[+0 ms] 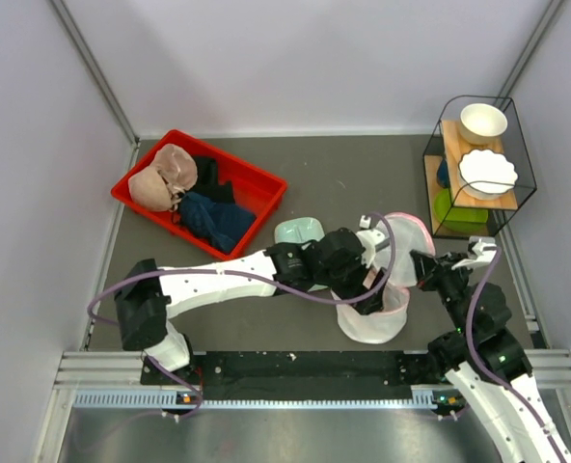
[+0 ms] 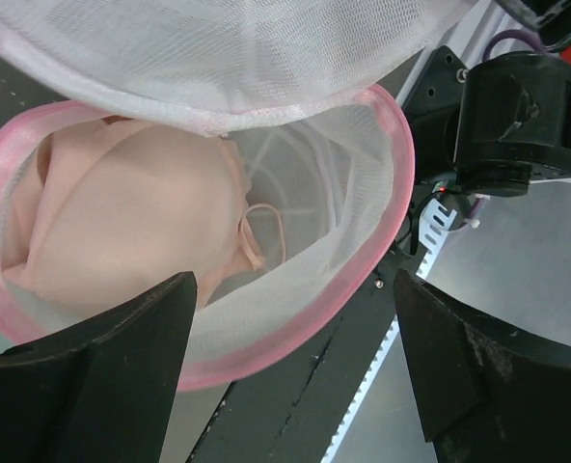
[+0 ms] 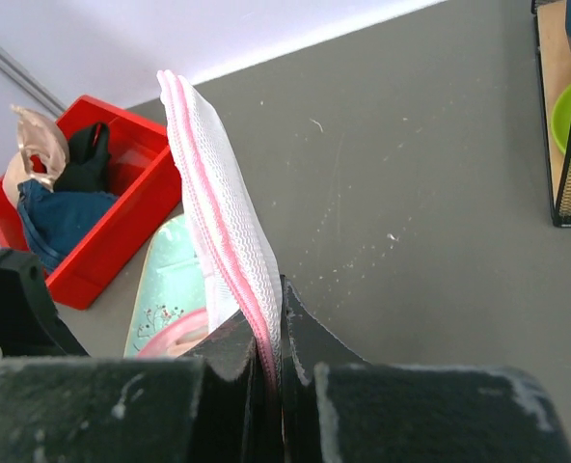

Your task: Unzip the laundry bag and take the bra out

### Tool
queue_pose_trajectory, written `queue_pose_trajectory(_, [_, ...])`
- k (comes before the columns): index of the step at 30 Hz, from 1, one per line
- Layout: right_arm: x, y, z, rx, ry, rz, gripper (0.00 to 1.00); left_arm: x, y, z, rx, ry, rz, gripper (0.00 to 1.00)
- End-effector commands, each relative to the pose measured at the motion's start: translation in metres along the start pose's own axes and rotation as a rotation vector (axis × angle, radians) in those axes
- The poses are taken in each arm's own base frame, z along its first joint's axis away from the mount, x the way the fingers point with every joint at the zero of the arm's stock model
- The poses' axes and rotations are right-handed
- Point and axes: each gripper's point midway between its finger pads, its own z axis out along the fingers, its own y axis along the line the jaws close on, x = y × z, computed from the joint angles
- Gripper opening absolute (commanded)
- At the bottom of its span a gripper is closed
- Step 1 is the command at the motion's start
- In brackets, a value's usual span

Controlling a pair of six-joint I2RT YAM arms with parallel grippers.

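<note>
In 1 laundry bag, 1 bra; L claw wide, empty; R claw nips bag.

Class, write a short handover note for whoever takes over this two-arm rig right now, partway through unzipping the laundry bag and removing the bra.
Left gripper: open, poised over the mouth of the round white mesh laundry bag with pink trim, holding nothing.
Right gripper: shut on the bag's unzipped lid flap, holding it upright.
Pale peach padded bra: lying inside the bag, not gripped.
Done: bag unzipped and open.
Left to do: reach in with the left gripper, grip the bra, lift it out.
</note>
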Motion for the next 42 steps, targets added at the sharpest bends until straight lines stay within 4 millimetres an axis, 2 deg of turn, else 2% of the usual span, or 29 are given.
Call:
queue_pose_trajectory(1, [-0.023,0.012,0.0,-0.047,-0.074,0.001,0.0,0.001,-0.001,0.017,-0.073,0.011,0.055,0.88])
queue_pose_trajectory(4, [-0.022,0.015,0.0,-0.055,-0.065,0.006,0.0,0.002,0.015,0.024,-0.19,0.022,0.072,0.87])
queue_pose_trajectory(5, [-0.022,0.015,0.0,-0.054,-0.064,0.003,0.0,-0.007,0.024,0.023,-0.254,-0.015,0.085,0.87])
queue_pose_trajectory(8, [-0.024,0.012,0.0,-0.036,-0.066,0.004,0.0,-0.024,0.033,0.01,-0.35,-0.056,0.175,0.87])
queue_pose_trajectory(9, [-0.025,0.012,-0.001,-0.035,-0.068,0.004,0.0,-0.039,0.039,0.003,-0.41,-0.099,0.187,0.87])
queue_pose_trajectory(13, [-0.024,0.013,0.001,-0.035,-0.057,0.007,0.0,-0.048,0.048,0.004,-0.468,-0.103,0.251,0.88])
queue_pose_trajectory(17, [-0.021,0.013,0.003,-0.034,-0.042,0.009,0.0,-0.04,0.057,0.019,-0.504,-0.052,0.27,0.88])
queue_pose_trajectory(24, [-0.02,0.014,0.003,-0.034,-0.035,0.008,0.0,-0.022,0.074,0.032,-0.557,0.015,0.275,0.91])
queue_pose_trajectory(32, [-0.019,0.015,0.004,-0.037,-0.025,0.012,0.0,0.007,0.066,0.053,-0.47,0.097,0.198,0.91])
queue_pose_trajectory(33, [-0.018,0.015,0.004,-0.037,-0.023,0.014,0.0,0.01,0.062,0.055,-0.444,0.108,0.192,0.89])
queue_pose_trajectory(35, [-0.019,0.015,0.004,-0.037,-0.023,0.012,0.0,0.011,0.058,0.056,-0.425,0.112,0.178,0.75])
queue_pose_trajectory(36, [-0.019,0.015,0.004,-0.036,-0.024,0.014,0.0,0.011,0.056,0.056,-0.413,0.116,0.179,0.65])
queue_pose_trajectory(37, [-0.019,0.015,0.004,-0.038,-0.024,0.015,0.0,0.01,0.055,0.055,-0.411,0.112,0.179,0.45])
queue_pose_trajectory(38, [-0.019,0.015,0.004,-0.039,-0.024,0.014,0.0,0.01,0.054,0.054,-0.412,0.112,0.18,0.35])
queue_pose_trajectory(41, [-0.02,0.016,0.004,-0.042,-0.026,0.018,0.0,0.004,0.054,0.047,-0.423,0.098,0.19,0.12])
queue_pose_trajectory(42, [-0.02,0.016,0.004,-0.042,-0.026,0.016,0.0,0.003,0.055,0.045,-0.427,0.099,0.196,0.08])
